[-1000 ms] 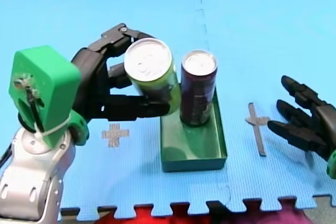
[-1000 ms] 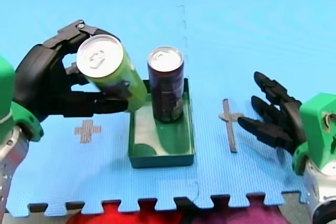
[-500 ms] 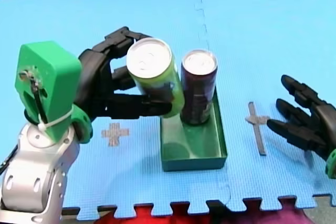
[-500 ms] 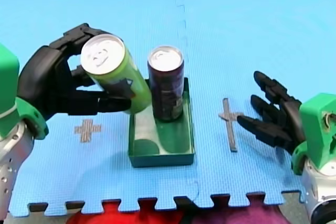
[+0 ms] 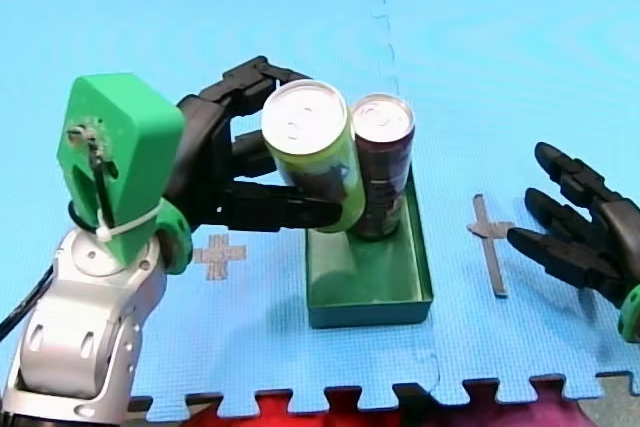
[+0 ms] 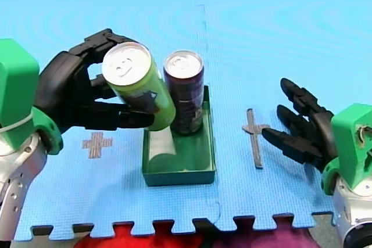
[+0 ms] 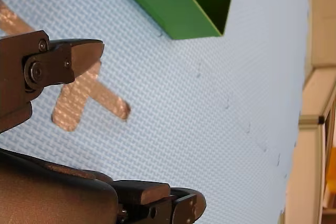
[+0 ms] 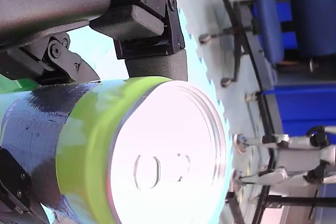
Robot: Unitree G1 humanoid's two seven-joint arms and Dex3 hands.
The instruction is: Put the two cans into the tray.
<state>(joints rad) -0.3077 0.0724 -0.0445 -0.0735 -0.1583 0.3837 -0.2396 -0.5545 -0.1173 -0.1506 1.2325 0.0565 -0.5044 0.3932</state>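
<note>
At the near edge of the blue foam mat (image 6: pixel 261 39) a strip of red and purple fabric (image 6: pixel 192 237) shows beyond the jigsaw border. The left hand (image 6: pixel 87 103) comes in on a silver forearm with a green wrist housing (image 5: pixel 115 162). Its black fingers (image 5: pixel 270 209) are wrapped tightly around the green can (image 6: pixel 136 88), thumb across the near side and the others curled over the far side. The can is held in the air, tilted with its silver lid towards the robot and its lower end over the left wall of the green tray (image 6: pixel 179 176). A dark shadow lies on the tray floor below it. It sits just beside the purple can (image 6: pixel 185 97); whether the two touch cannot be told. The purple can stands upright inside the tray at its far end. A grey tape cross (image 6: pixel 97 143) lies on the mat left of the tray, and a second tape cross (image 6: pixel 254 143) lies to its right. The right hand (image 6: pixel 299 132) is just beside that second cross, holding nothing, fingers uncurled and pointing towards the tray. In the second wrist view the green can's lid faces the camera between dark fingers
</note>
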